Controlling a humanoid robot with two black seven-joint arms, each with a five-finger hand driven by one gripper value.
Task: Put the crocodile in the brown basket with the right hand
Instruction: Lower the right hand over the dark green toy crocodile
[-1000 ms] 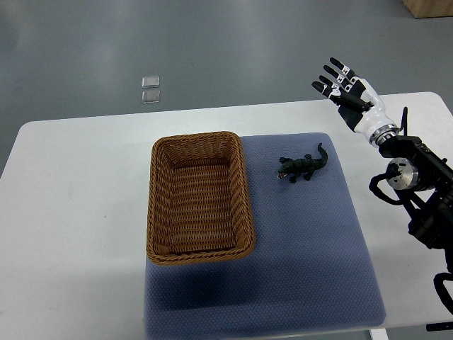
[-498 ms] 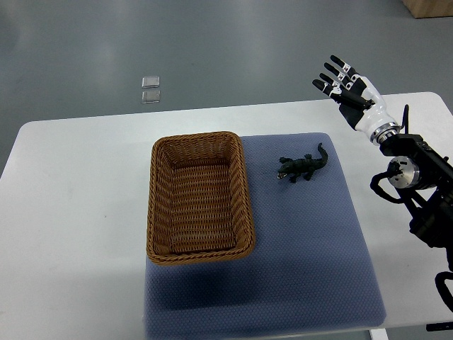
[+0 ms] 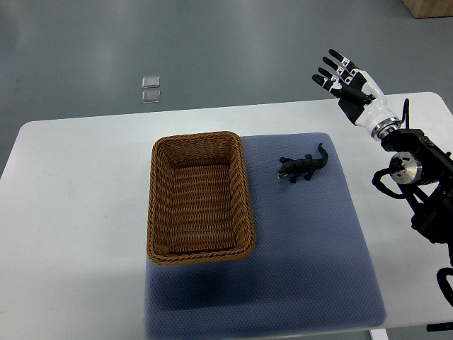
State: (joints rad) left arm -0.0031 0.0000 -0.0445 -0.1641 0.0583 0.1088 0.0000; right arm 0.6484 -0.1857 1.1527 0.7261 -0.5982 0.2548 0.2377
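Black-and-white, the right hand (image 3: 348,85) hangs above the far right corner of the table (image 3: 78,184), fingers spread wide, holding nothing. The crocodile (image 3: 303,166) lies well apart from it on the blue mat (image 3: 311,248), near the brown basket (image 3: 197,137). Small and low, it could skid away or be pinched only by its tail, then drop short.

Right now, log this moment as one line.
right hand: open, holding nothing | dark green toy crocodile: on blue mat | brown wicker basket: empty
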